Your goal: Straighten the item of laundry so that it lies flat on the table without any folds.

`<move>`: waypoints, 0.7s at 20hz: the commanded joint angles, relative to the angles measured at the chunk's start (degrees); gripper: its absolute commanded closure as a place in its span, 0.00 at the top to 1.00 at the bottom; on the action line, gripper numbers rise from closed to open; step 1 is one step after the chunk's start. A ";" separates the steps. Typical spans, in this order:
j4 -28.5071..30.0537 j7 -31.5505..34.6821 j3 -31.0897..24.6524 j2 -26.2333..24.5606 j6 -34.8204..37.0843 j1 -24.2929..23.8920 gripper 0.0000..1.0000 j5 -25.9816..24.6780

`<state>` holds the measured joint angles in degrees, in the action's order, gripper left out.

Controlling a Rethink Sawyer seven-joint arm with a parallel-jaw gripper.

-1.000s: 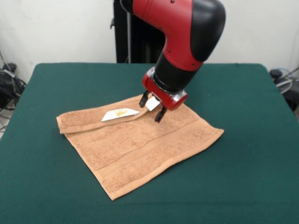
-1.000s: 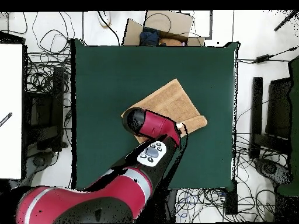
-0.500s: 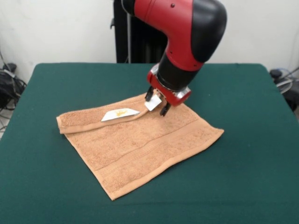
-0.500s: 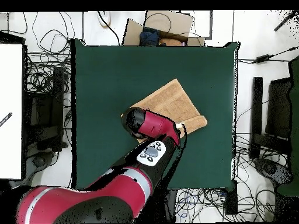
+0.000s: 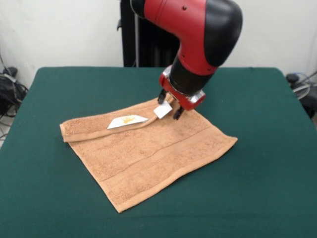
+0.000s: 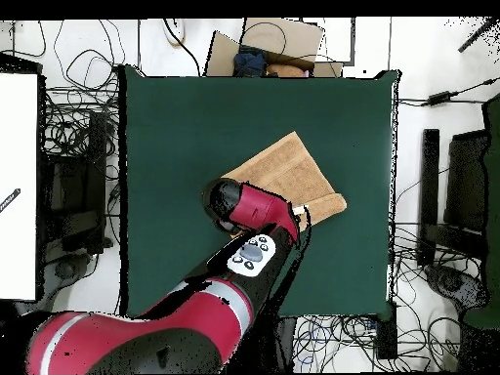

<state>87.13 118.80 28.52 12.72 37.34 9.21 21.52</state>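
Though the arm (image 6: 249, 220) hides part of the towel (image 5: 143, 151), jaws spread over its folded far edge.

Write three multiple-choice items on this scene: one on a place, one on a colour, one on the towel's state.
1. Where is the gripper?
A. over the towel's far edge
B. over bare table
C. off the table
2. What colour is the table?
A. white
B. dark green
C. red
3. How does the towel lie?
A. fully flat
B. rolled into a ball
C. with its far edge folded over

Answers: 1 A, its jaws hang by the far edge's small white tag. 2 B, green felt-like surface. 3 C, a folded strip runs along the far edge.
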 commanded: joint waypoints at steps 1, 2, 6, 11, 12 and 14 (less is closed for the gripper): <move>-2.31 12.46 -5.80 -3.13 3.35 0.33 1.00 1.42; -2.42 12.27 -5.99 -3.32 3.06 0.23 1.00 1.45; -2.75 12.30 -6.02 -3.98 2.60 0.15 1.00 1.46; -3.37 12.86 -5.25 -4.43 3.70 0.61 1.00 1.32; -3.50 12.96 -4.92 -4.61 3.82 0.75 1.00 1.19; -3.72 13.28 -4.63 -4.85 4.84 0.93 1.00 1.16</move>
<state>86.58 118.80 28.53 11.05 37.36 9.41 21.52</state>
